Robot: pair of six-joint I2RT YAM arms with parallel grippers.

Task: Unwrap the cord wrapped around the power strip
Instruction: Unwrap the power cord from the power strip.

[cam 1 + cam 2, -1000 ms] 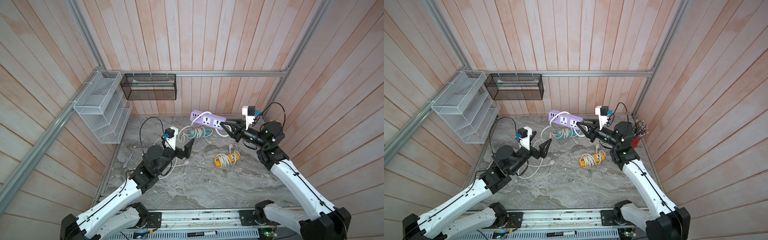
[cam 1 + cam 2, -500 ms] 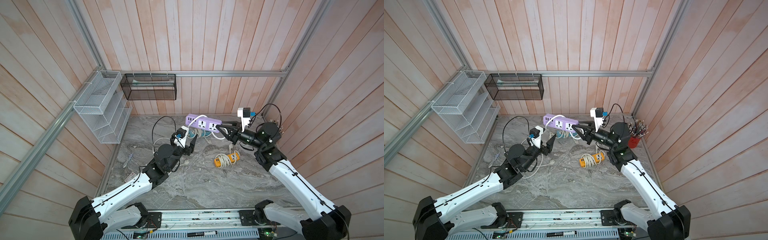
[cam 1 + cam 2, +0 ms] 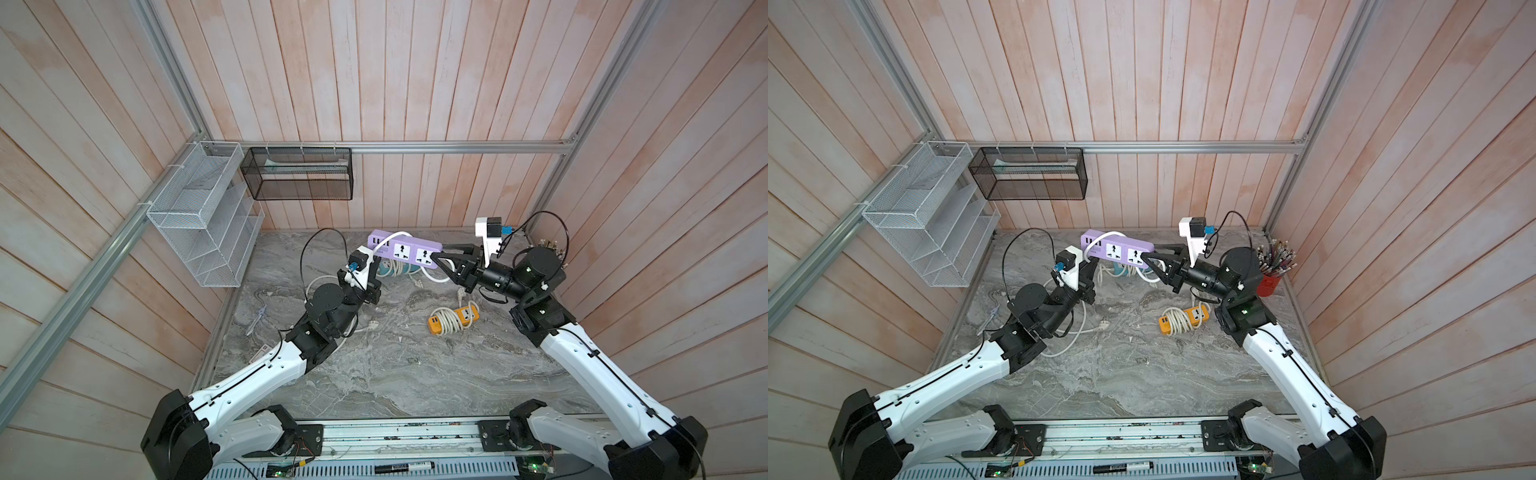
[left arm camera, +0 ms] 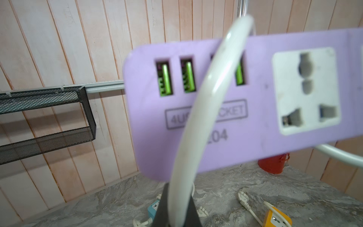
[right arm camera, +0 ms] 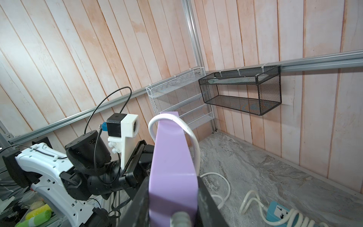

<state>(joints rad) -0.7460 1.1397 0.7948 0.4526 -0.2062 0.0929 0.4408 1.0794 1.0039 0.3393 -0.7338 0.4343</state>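
"Purple plastic, that's the one they're working on. The purple power strip (image 3: 405,253) is up off the worktop (image 3: 395,374) near the back wall, held in the air between the two arms."

"Who's got what?"

"The right claw (image 3: 442,261) is clamped across the socket end, its jaws partway closed on the body. The left claw (image 4: 178,212) is pinched tight on the white cord (image 4: 206,94), just beside the strip's USB end."

"How much is left wrapped?"

"One loop that I can see. It crosses the face over the green USB ports and goes round the far edge. More cord trails down to the worktop, and I can't tell how it runs behind the strip."

"Will it come off easily?"

"I'd guess so. The body looks rigid, light and smooth, so that end grip could slip if the cord drags hard. The cord's thick and springy and holds its curve. It'll want lifting over the short end rather than a straight tug. Gripping it close to the strip, as the left claw does, seems the right spot."

"Anything in the way?"

"An orange power strip (image 3: 453,322) with its cord bundled lies on the worktop by the right arm. A blue power strip (image 5: 279,212) sits below the purple one, and a red cup of pens (image 3: 1268,284) stands in the corner. All are lower down, apart from the loop."
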